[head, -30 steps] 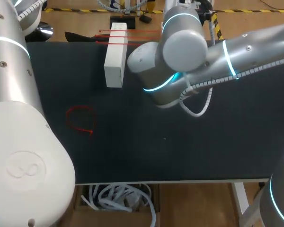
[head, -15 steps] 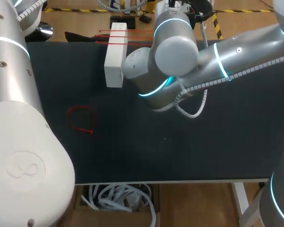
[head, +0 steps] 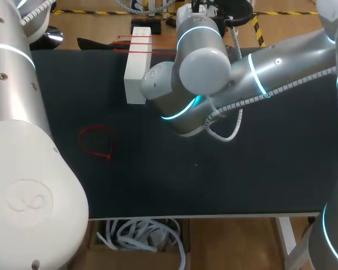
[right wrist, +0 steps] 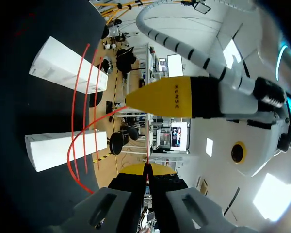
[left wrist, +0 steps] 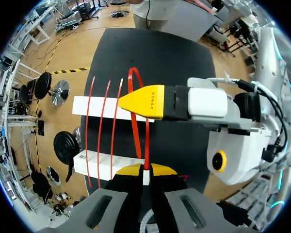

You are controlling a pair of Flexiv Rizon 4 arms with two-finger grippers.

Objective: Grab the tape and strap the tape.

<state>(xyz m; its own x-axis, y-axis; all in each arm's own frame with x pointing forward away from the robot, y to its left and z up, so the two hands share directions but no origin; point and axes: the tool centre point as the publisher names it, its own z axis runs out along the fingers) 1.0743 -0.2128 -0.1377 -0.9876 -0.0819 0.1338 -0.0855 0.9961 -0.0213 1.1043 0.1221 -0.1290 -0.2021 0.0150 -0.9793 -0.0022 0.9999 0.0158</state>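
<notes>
The right arm [head: 259, 67] is stretching in from the right across the dark table [head: 259, 169]. Its thick elbow is bending over the far middle and hiding its wrist from overhead, while the left arm [head: 17, 112] is looming up along the left side. The two wrists are meeting nose to nose above the table's far end. Between them the red tape [left wrist: 135, 133] is bowing into a narrow loop, thin and stiff-looking. It is arching over two white blocks [left wrist: 94, 106] that are lying side by side, with three more red strips [left wrist: 99, 126] resting across them. The left gripper [left wrist: 144, 169] is pinching one end of the tape, its yellow tips pressed together on it. The right gripper [right wrist: 146, 168] is likewise squeezing tight on a thin red strand of it, its tip sitting against the loop's other side. Another red loop [head: 96, 140] is lying flat on the table nearer the left arm, well apart from the blocks.
</notes>
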